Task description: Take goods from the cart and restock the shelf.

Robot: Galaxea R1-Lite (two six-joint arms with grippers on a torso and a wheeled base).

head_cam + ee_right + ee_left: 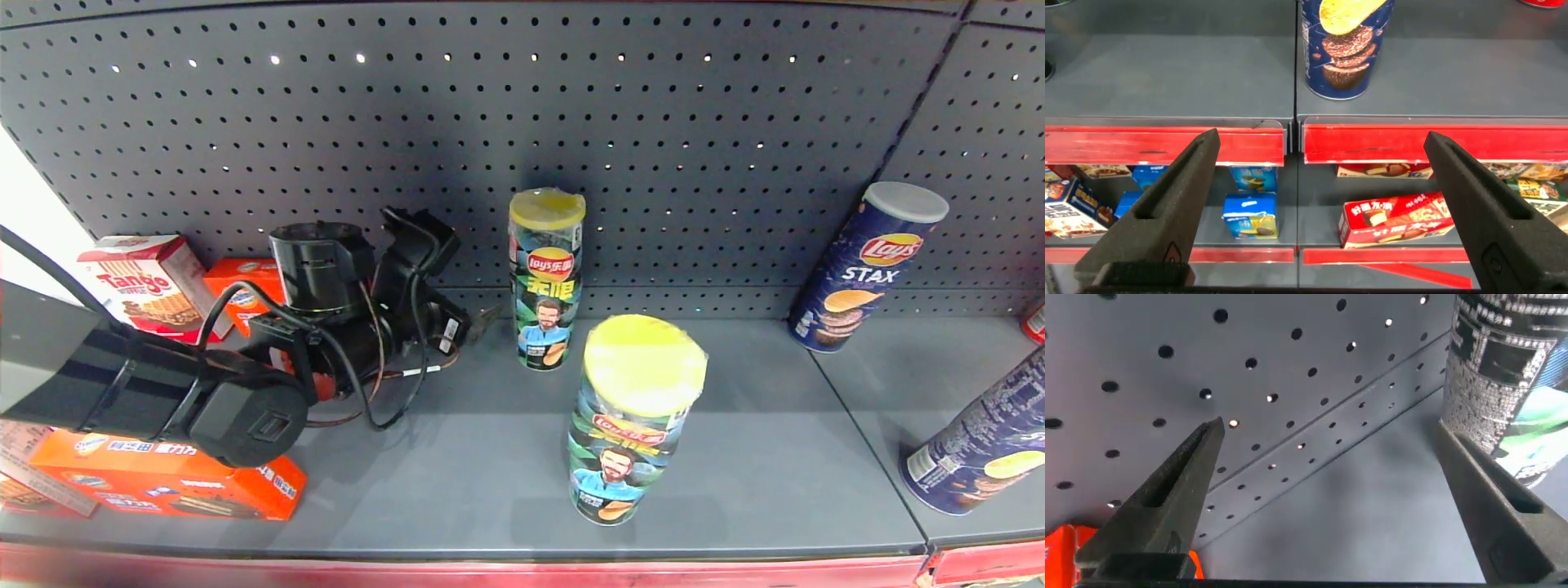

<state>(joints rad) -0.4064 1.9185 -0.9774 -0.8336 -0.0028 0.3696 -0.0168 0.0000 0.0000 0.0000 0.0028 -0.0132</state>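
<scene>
While the left arm lies low over the grey shelf (457,490), its left gripper (1329,429) is spread wide. It points at the perforated back panel (571,122). We count two green chip cans with yellow lids, both upright. The rear green can (546,278) stands near the back panel, just beside the gripper and outside its fingers (1486,490). The front green can (633,420) stands closer to the shelf's front edge, well apart from the arm.

To the right we count two blue chip cans. One blue can (865,269) stands at the back panel and looks tilted. The other blue can (980,445) sits at the view's right edge, nearer the front.

To the left we count four boxes. A red-and-white wafer box (143,286) and an orange box (245,290) stand side by side at the back. A second orange box (163,482) lies flat at the front, partly under the arm, with another wafer box beside it.

The right gripper (1323,137) hangs in front of the shelving, its fingers also wide apart and holding nothing. Beyond it we see a red edge strip (1167,143) and a blue can above it. We cannot tell which of the two this is. Small blue cartons (1249,216) and a red box (1396,220) sit on the lower shelf.
</scene>
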